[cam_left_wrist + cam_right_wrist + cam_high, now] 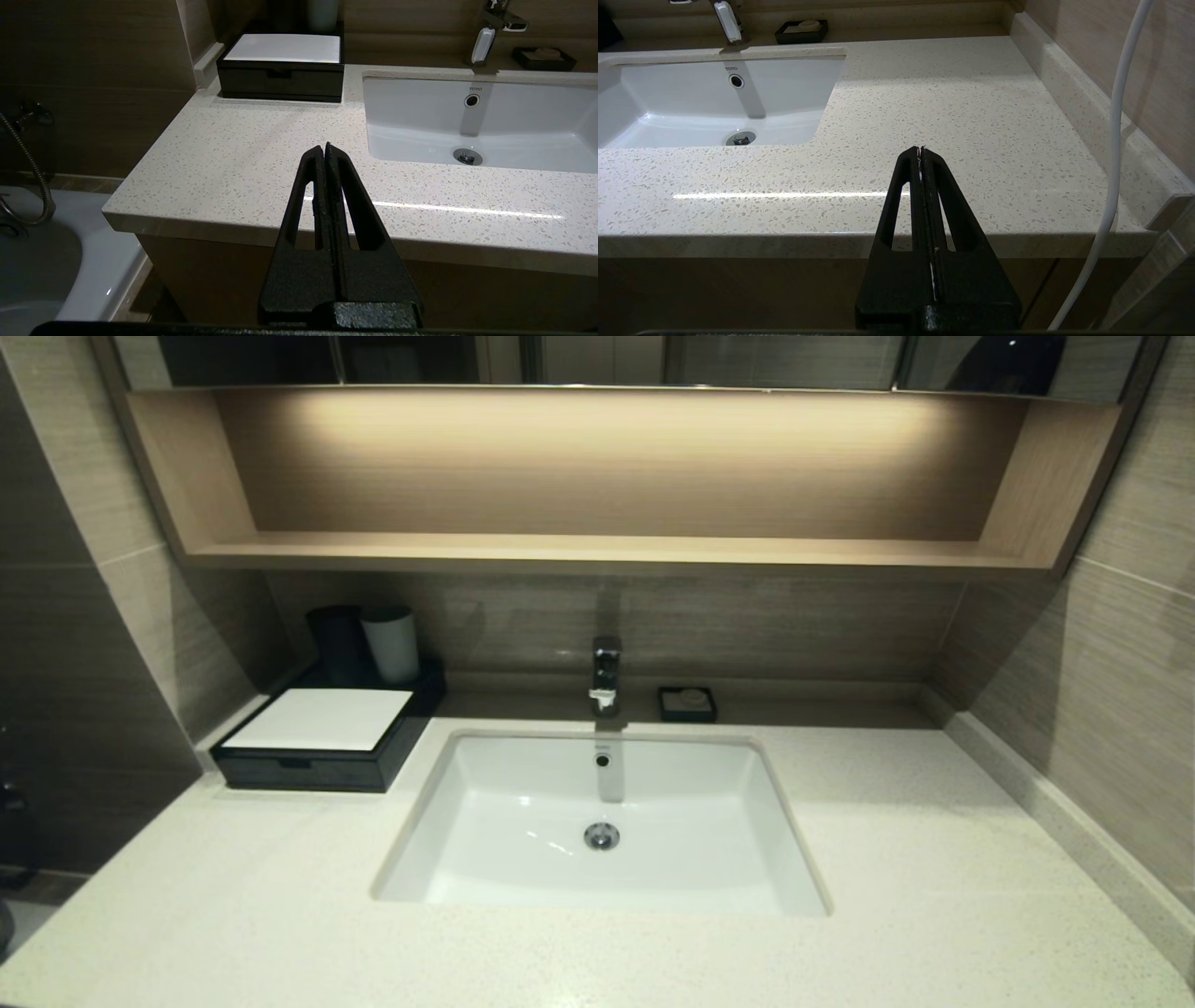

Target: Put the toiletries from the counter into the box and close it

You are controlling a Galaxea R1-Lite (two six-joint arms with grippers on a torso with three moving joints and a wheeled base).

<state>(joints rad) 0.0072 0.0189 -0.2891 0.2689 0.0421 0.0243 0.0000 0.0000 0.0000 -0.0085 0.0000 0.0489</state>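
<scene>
Nearest the lens, left gripper [325,148] pressed fully together with nothing between the fingers, poised at the front edge of the counter [243,158]; right gripper [920,150] likewise pinched together and empty, at the counter's front edge toward the right wall. Across the lower half of the head view, speckled counter around the white sunken basin [523,775]. At middle left, against the back wall, the box [317,747], drawer pushed in. Behind it, black and white cups [373,644].

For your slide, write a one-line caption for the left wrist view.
Shut left gripper hangs before the counter, its closed box at the back.
</scene>
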